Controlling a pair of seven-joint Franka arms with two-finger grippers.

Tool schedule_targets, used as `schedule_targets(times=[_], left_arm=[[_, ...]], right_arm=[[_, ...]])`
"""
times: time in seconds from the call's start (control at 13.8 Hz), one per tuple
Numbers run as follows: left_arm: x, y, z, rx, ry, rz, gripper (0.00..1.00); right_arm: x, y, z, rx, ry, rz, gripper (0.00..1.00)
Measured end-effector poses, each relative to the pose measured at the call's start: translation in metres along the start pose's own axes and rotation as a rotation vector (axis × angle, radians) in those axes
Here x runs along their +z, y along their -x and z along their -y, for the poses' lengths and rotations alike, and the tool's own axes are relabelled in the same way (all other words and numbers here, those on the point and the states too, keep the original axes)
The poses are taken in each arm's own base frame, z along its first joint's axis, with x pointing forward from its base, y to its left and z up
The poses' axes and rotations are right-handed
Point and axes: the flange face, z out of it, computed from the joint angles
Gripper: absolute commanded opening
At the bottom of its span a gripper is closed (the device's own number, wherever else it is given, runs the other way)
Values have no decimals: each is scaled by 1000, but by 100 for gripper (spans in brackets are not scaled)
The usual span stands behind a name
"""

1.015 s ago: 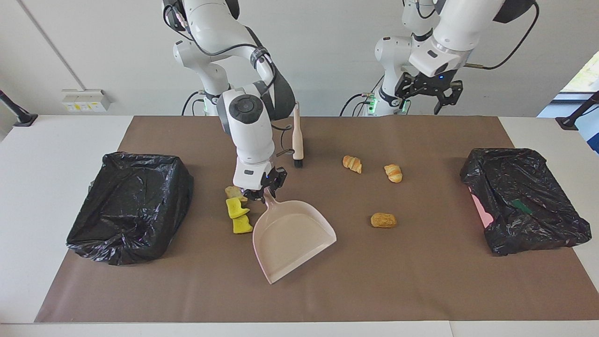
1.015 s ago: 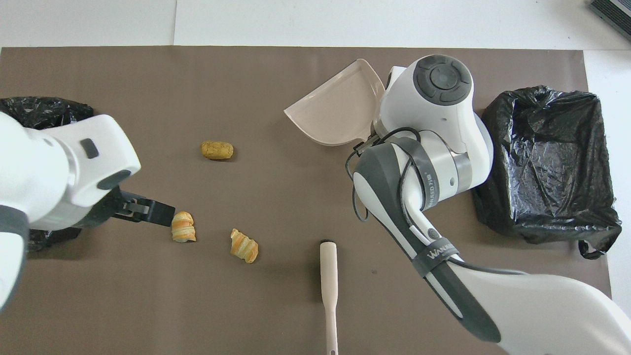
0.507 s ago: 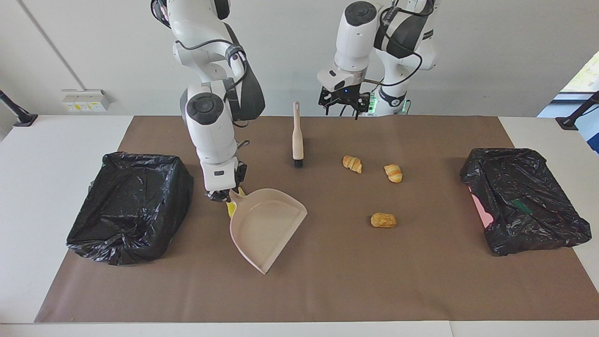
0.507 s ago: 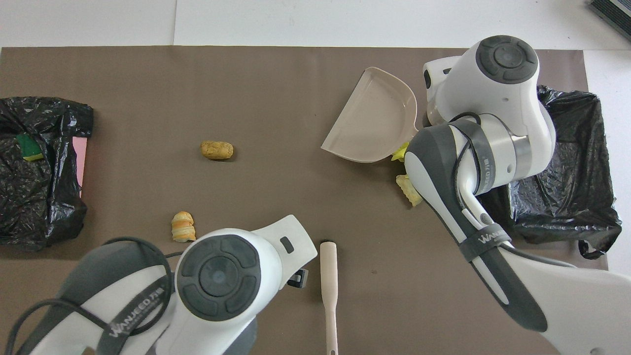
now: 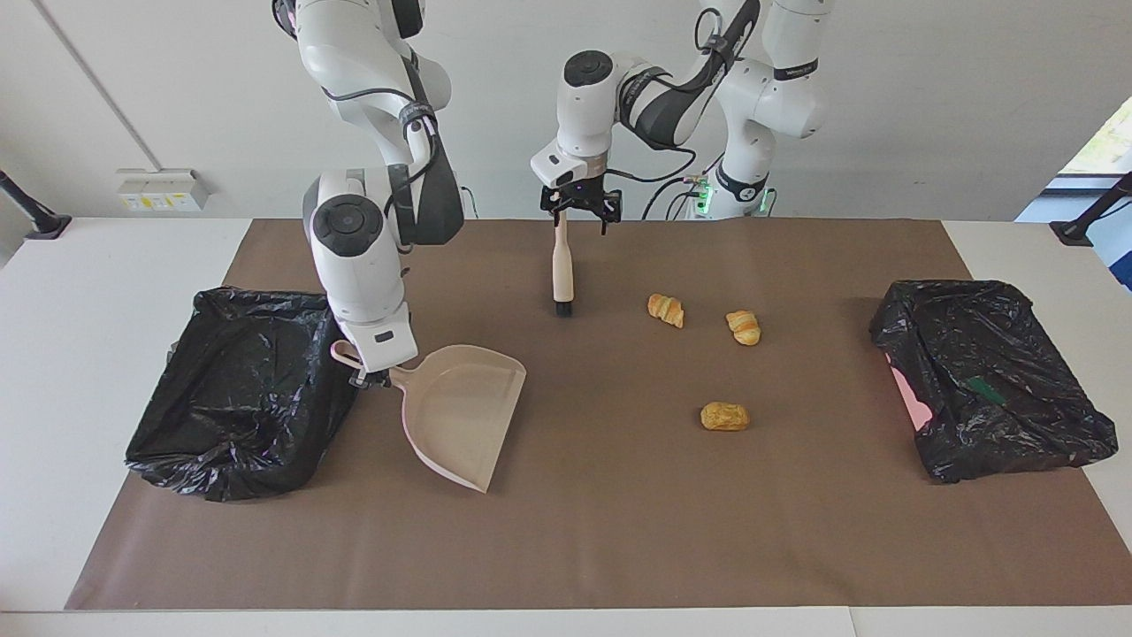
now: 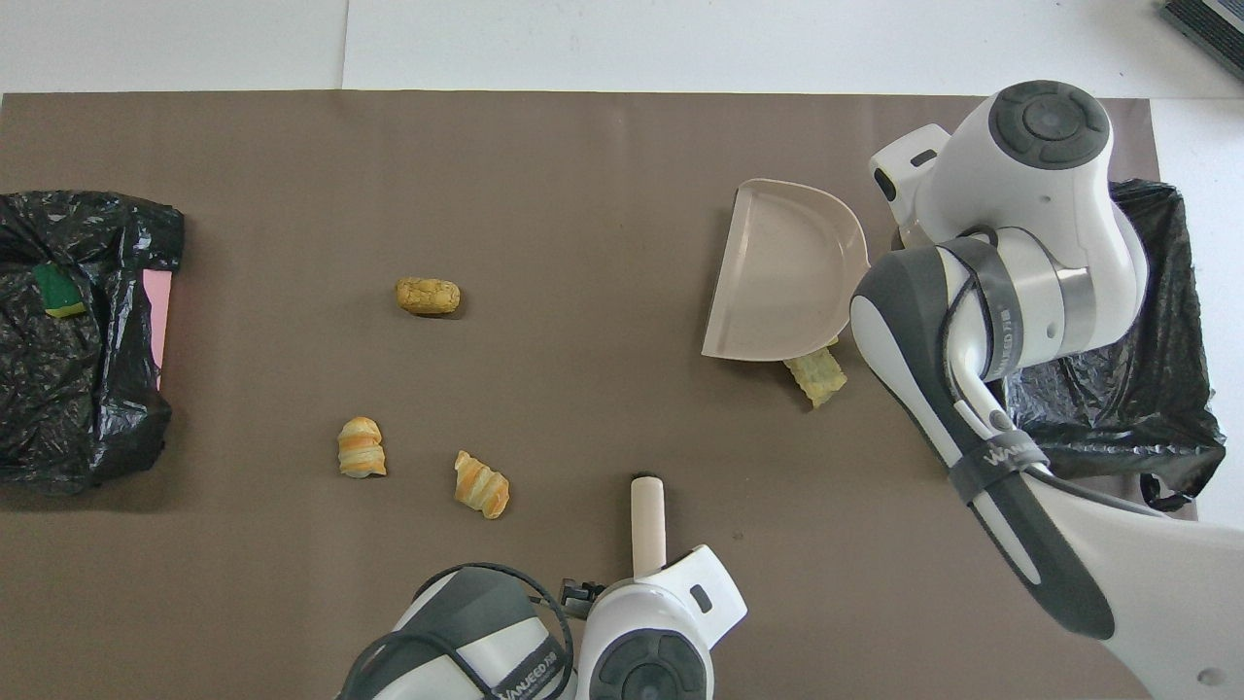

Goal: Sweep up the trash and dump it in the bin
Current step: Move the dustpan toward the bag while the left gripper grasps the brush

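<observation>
A: In the facing view, what do you see around the dustpan point(image 5: 462, 414)?

B: Two black-lined bins point(image 5: 243, 389) point(image 5: 990, 376) at the surface's ends, three pastries point(image 5: 665, 310) point(image 5: 744, 326) point(image 5: 724, 416), one brush point(image 5: 562, 270). The right gripper point(image 5: 370, 376) pinches the dustpan handle beside one bin; the left gripper point(image 5: 579, 205), jaws spread, is over the brush handle's tip.

A: And overhead?

B: You find one pale scrap point(image 6: 816, 375) at the dustpan's point(image 6: 782, 272) edge, near the right arm's bin point(image 6: 1142, 389); the same three pastries point(image 6: 362, 447) point(image 6: 481, 484) point(image 6: 428, 296) lie well apart from both jaws.

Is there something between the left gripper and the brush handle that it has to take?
Nothing visible. The left gripper is right at the top end of the brush, with no object between them. The nearest pastry lies beside the brush, toward the left arm's end.
</observation>
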Motion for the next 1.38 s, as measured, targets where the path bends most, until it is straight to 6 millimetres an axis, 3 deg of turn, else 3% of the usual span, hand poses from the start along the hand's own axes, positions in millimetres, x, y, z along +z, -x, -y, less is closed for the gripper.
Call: schedule_targets(times=[0.36, 0.58, 0.65, 0.8, 0.87, 1.16, 1.38], left_arm=[[27, 37, -29, 20, -12, 14, 100], [49, 53, -46, -12, -28, 33, 68], [53, 52, -46, -21, -31, 36, 53], [54, 49, -44, -30, -33, 38, 7], [54, 48, -43, -34, -33, 38, 0], [52, 40, -33, -60, -45, 50, 0], [32, 21, -6, -116, -75, 74, 0]], right_arm=[[7, -18, 13, -38, -12, 14, 0], [7, -17, 13, -37, -11, 14, 0], [7, -17, 13, -37, -11, 14, 0], [7, -17, 13, -37, -11, 14, 0], [7, -17, 13, -37, -11, 13, 0], [7, -17, 13, -37, -11, 13, 0], [7, -17, 13, -37, -11, 14, 0]])
